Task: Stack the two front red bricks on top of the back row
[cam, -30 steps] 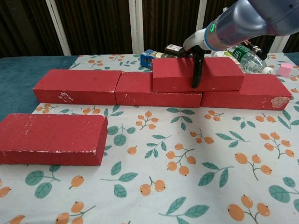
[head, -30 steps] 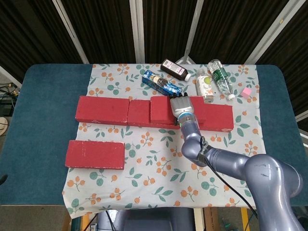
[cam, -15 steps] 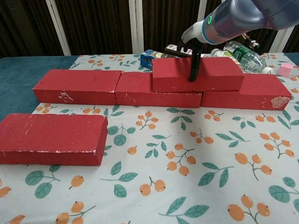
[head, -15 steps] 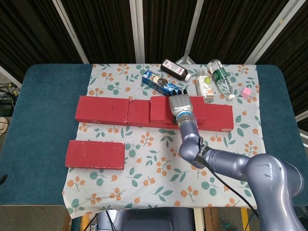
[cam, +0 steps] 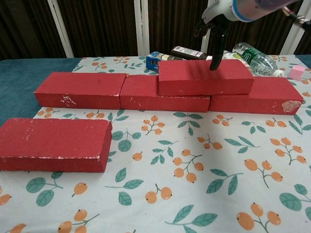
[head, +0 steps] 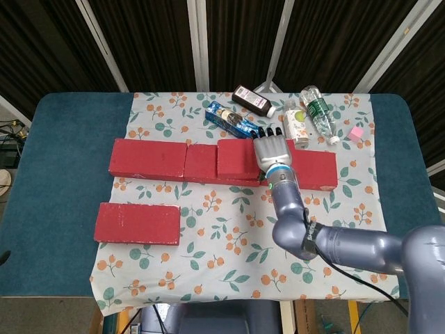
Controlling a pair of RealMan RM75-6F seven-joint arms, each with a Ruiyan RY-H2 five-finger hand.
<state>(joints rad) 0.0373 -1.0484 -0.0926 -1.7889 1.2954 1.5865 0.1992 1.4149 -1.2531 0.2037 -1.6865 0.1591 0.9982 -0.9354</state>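
With one red brick (cam: 204, 76) already seated on the back row (cam: 121, 90) at frame centre, the right hand (head: 270, 149) is seen above it with fingers spread (nothing grasped), so the remaining front brick (cam: 52, 144), lower left, is to be fetched next.

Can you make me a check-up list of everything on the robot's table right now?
Surface: teal table under a floral cloth.
Job's things: back row of three red bricks; stacked brick on top; front brick not stacked.
Clutter: bottles, blue box, pink cube.
Hands: right hand open above the stacked brick; left nothing seen.
Cables: black cable on right arm.
Surroundings: dark curtains.
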